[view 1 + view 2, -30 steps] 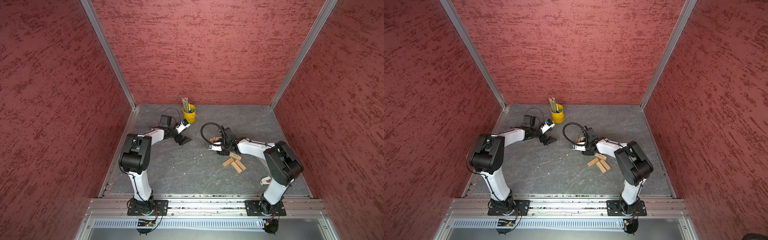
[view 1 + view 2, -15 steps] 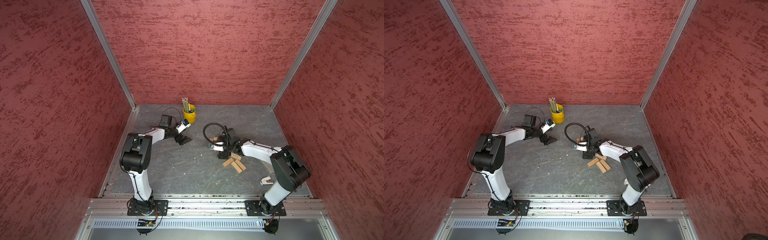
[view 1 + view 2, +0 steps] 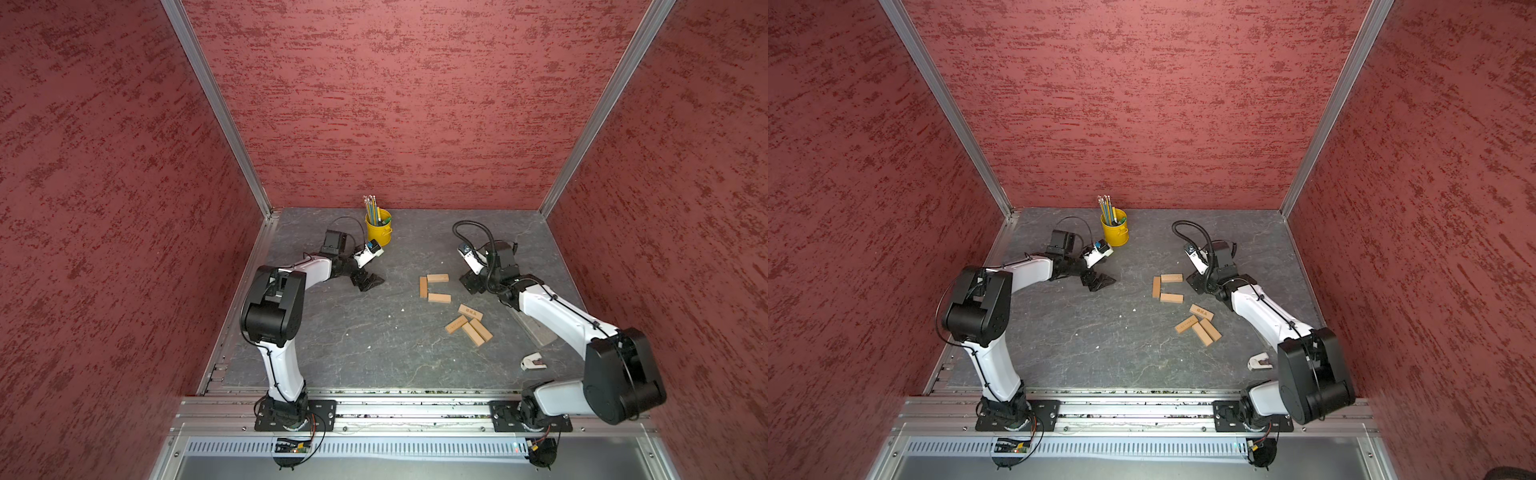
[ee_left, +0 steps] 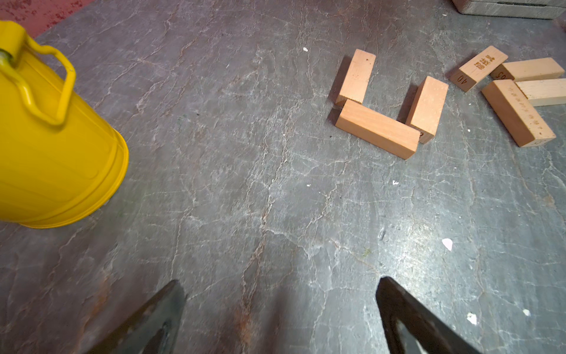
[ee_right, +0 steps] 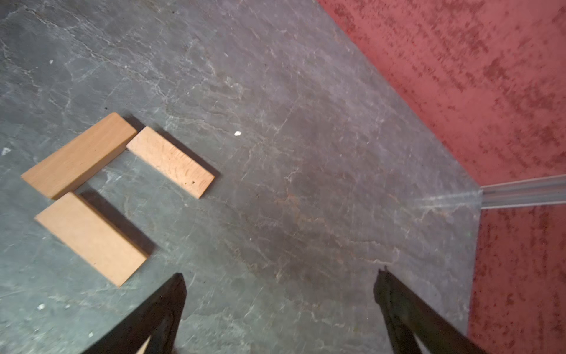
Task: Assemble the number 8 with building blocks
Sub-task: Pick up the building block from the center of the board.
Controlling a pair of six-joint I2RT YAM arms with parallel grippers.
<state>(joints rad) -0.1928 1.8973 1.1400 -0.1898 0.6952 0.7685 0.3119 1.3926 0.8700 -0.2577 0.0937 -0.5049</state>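
Observation:
Three tan building blocks lie flat as a three-sided bracket, the part of the number 8 that shows: a far crosswise one (image 3: 437,278), a lengthwise one (image 3: 423,287) and a near crosswise one (image 3: 439,297). The bracket's open side faces my right gripper (image 3: 471,282), which stands open and empty just beside it. The right wrist view has the same bracket (image 5: 79,154) off to one side of that gripper (image 5: 280,288). Several loose blocks (image 3: 469,324) lie in a heap nearer the front. My left gripper (image 3: 368,282) rests open and empty, well apart from the blocks (image 4: 378,128).
A yellow pencil bucket (image 3: 378,228) stands at the back, close to the left wrist. A grey flat slab (image 3: 536,328) lies partly under the right arm. A small white object (image 3: 532,360) sits at the front right. Red walls close in three sides.
My right gripper has opened and drawn back to the right, off the bracket of blocks that it was hovering over. The left arm has not moved.

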